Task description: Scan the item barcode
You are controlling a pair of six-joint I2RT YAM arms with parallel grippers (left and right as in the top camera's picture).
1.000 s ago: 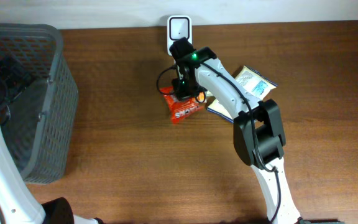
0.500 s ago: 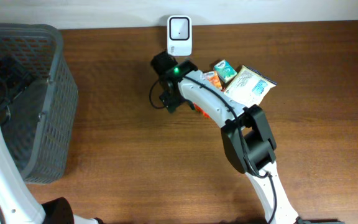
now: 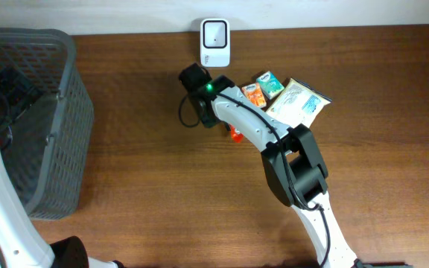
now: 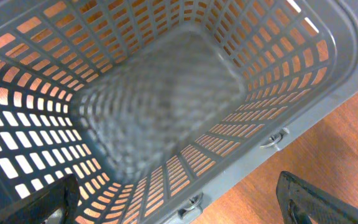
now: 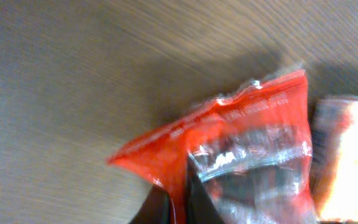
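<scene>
Near the scanner [image 3: 214, 35], our right tool [image 5: 178, 202] is closed tight on the red packet [image 5: 241, 137], we judge for scanning; our left tool [image 4: 185, 208] gapes over the basket [image 4: 328, 56].

right arm [image 3: 246, 128] swung left, now covering red packet [image 5: 241, 134]

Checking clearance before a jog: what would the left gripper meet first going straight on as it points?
Probably the floor of the grey basket: the left gripper points down into it, nothing seen between; depth is unclear.
</scene>
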